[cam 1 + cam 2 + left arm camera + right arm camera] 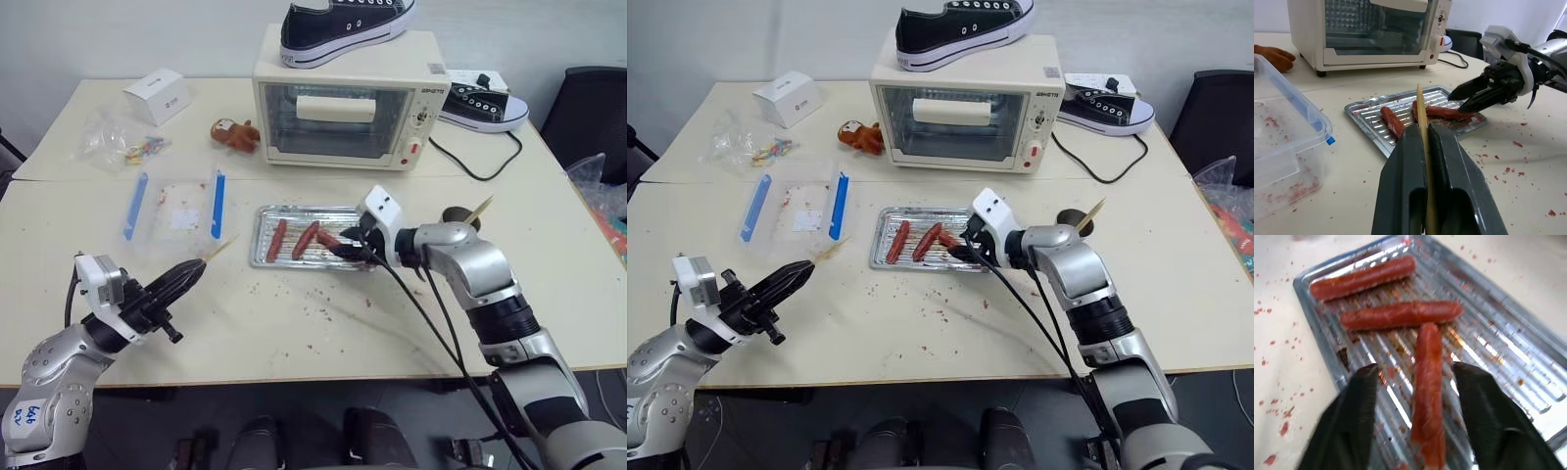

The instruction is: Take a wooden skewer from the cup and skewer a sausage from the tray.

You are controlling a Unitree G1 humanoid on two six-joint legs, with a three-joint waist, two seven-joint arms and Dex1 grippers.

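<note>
Left gripper (1425, 142): black fingers clamped on a thin pale wooden skewer (1421, 117), held over the cream table (294, 323). Right gripper (1415, 382): fingers apart, straddling one small reddish-brown sausage (1427, 382) of three in the shiny ridged silver tray (1508, 347). Grey metal cup (460, 217) stood beside the right arm.

The table (323, 333) between the left gripper (192, 273) and the tray (263, 257) lies bare, an open path. The right gripper (350, 249) hangs over the tray's right end, its fingers apart on either side of one sausage (1427, 382). The oven (343, 108) blocks the far side. The plastic box (176, 206) stands left of the tray, the cup (458, 216) right.
</note>
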